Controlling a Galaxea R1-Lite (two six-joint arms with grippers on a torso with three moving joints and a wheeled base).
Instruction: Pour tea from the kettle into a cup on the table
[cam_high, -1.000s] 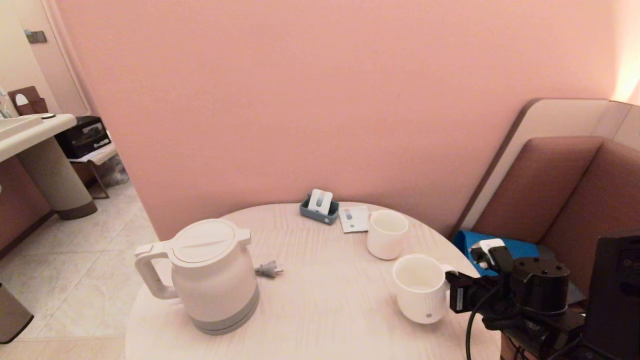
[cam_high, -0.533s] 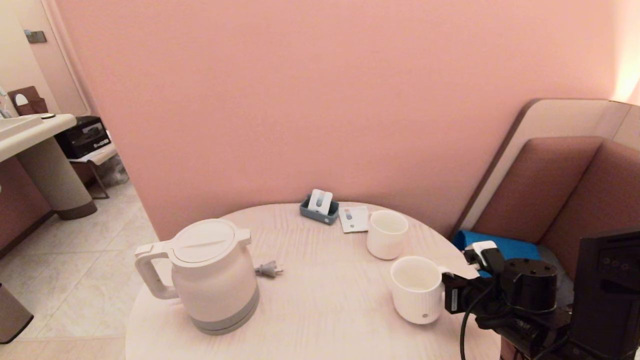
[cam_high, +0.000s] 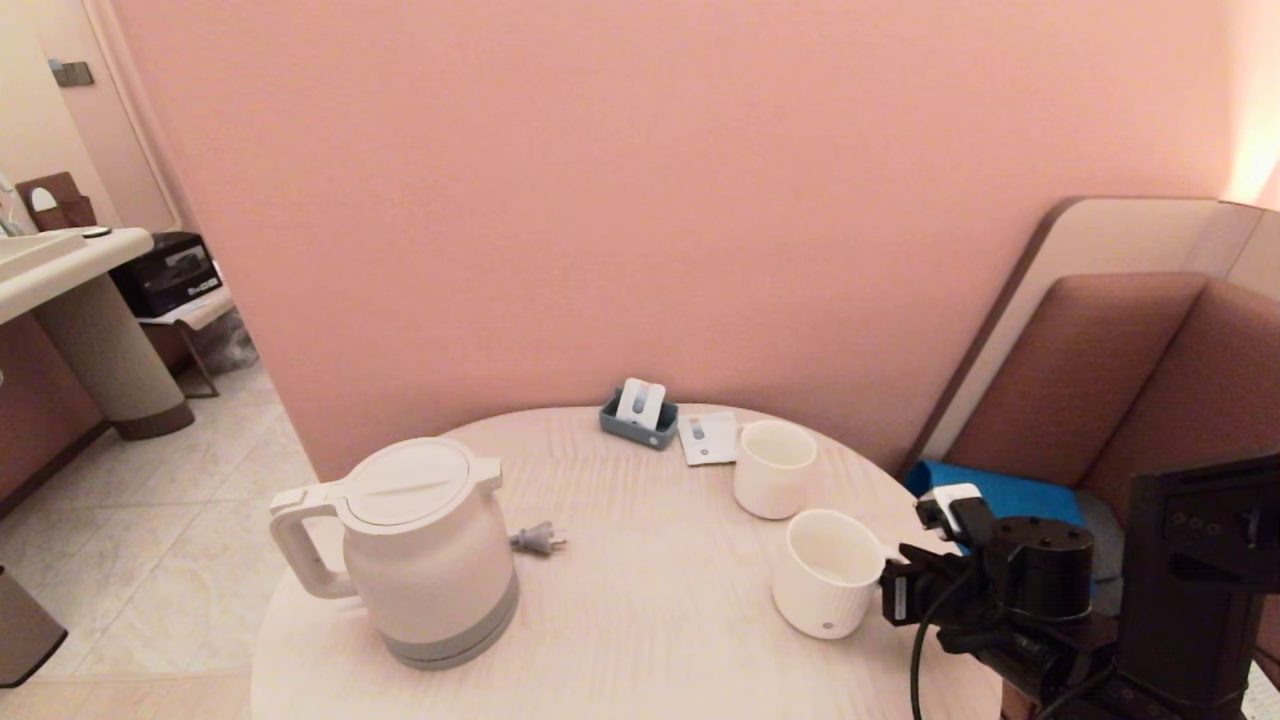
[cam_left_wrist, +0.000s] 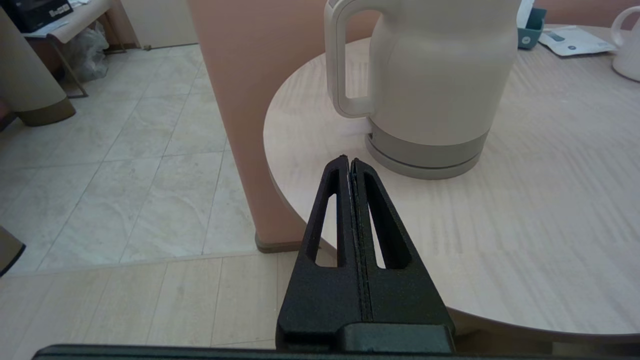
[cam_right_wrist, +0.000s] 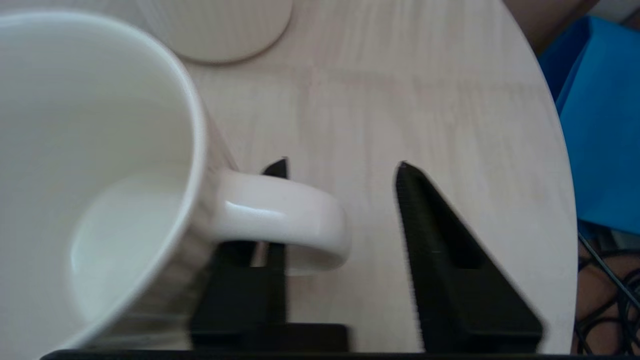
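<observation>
Table (cam_high: 640, 600): cup (cam_high: 825, 575) handle hides right claw (cam_right_wrist: 342, 165) finger.

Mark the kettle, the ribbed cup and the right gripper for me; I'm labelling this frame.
kettle (cam_high: 430, 560), head view, front of its body.
cup (cam_high: 815, 595), head view, ribbed side wall.
right gripper (cam_right_wrist: 342, 167), right wrist view, midway between its open fingertips.

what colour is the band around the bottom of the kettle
Grey, below the cream-white kettle body; clearest in the left wrist view.
</observation>
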